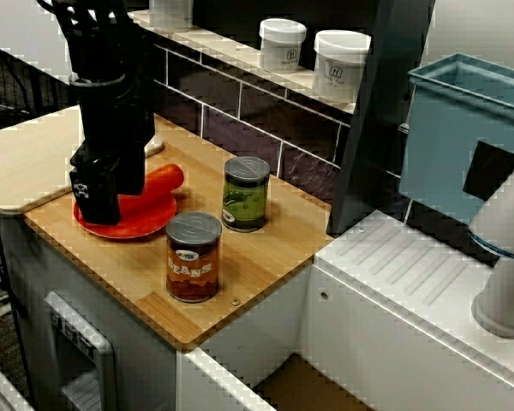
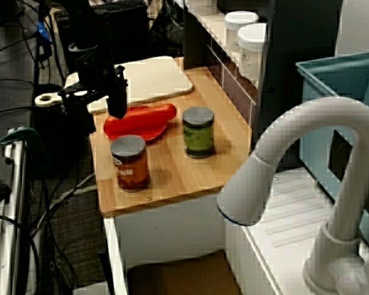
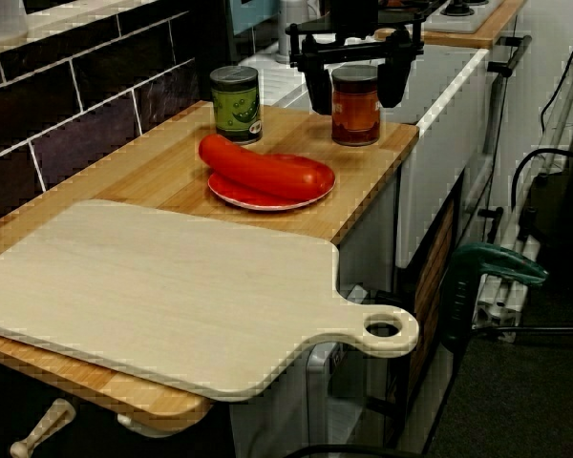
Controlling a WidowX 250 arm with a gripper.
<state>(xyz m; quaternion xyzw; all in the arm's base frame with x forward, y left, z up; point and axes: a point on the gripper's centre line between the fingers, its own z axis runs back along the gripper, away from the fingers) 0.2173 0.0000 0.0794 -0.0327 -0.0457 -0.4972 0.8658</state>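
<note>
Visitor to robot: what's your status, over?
Claw open, just beside the red plate. Long red sausage lying on it, not gripped. Beside it, bean can and green can, clear of the claw.

Black boxy arm (image 1: 111,103), two black fingers (image 3: 317,93)

- Red round plate (image 1: 146,221) carrying a long red sausage (image 1: 164,177): low obstacle beside the black pincer (image 1: 97,205).
- Brown-labelled beans tin (image 1: 193,257) and green-labelled tin (image 1: 245,193): upright, with a narrow gap between them.
- Pale wooden cutting board (image 3: 162,296): bare, open from above.
- Dark tiled wall (image 1: 240,128): closes off the rear of the wooden tabletop (image 1: 274,248).
</note>
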